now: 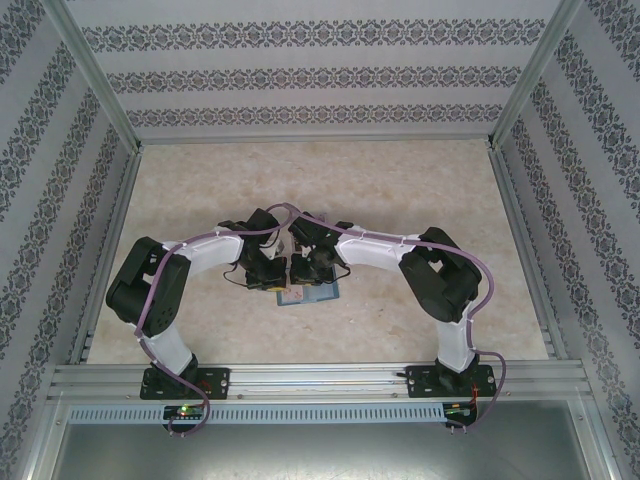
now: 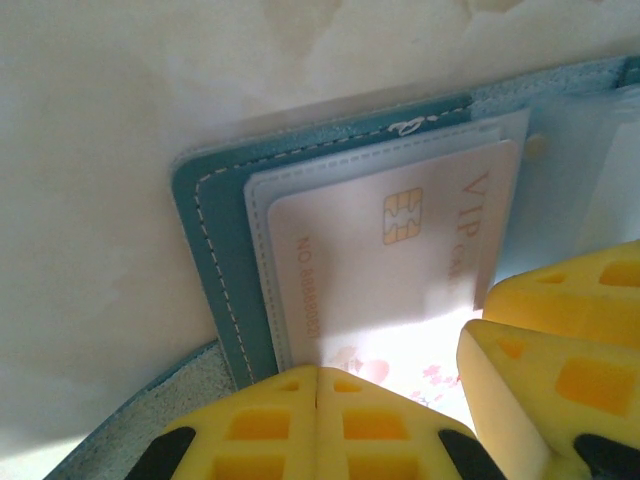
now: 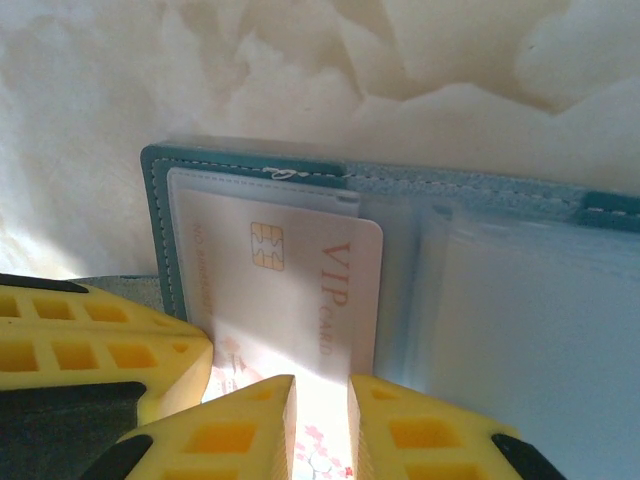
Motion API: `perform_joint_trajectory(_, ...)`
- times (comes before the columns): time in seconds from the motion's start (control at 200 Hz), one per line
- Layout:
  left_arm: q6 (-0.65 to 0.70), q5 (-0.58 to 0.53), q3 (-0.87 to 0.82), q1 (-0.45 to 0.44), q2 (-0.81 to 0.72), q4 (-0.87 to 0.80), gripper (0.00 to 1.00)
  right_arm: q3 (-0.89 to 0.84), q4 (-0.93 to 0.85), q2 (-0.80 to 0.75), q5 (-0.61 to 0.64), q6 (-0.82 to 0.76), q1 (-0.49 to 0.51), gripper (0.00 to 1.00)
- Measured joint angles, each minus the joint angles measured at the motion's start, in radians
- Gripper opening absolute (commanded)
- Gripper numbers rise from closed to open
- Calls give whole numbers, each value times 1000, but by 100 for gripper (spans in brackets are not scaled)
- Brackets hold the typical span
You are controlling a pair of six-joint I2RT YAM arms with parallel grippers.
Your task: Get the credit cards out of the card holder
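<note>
Counted one holder (image 2: pixel 215 230), one card (image 2: pixel 390 270) printed "VIP card", "NO.8888…". Saw left gripper (image 2: pixel 318 385) closed at card's 6 o'clock, right gripper (image 2: pixel 480 320) slightly parted at 4 o'clock.

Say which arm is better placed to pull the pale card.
Probably right: the right gripper sits parted over the pale card's near edge; the left gripper is shut beside it.

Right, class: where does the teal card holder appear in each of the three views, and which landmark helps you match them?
Top external: card holder, a small teal patch just below centre.
Left wrist: card holder, stitched teal border from lower left to top right.
Right wrist: card holder, teal border at upper left, running right.
Shared landmark: the pale VIP card in its pocket, both wrist views.
</note>
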Motion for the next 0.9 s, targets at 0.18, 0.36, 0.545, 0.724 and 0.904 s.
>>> perform_joint_trajectory(0.18, 0, 0, 0, 0, 0, 0, 0, -8, 9, 6, 0, 0, 0, 21)
perform_joint_trajectory(0.36, 0, 0, 0, 0, 0, 0, 0, -9, 13, 7, 0, 0, 0, 24)
perform_joint_trajectory(0.545, 0, 0, 0, 0, 0, 0, 0, -9, 9, 7, 4, -1, 0, 28)
perform_joint_trajectory(0.724, 0, 0, 0, 0, 0, 0, 0, -8, 1, 7, 15, -11, 0, 28)
perform_joint_trajectory(0.904, 0, -1, 0, 0, 0, -2, 0, -7, -13, 7, 29, -13, 0, 25)
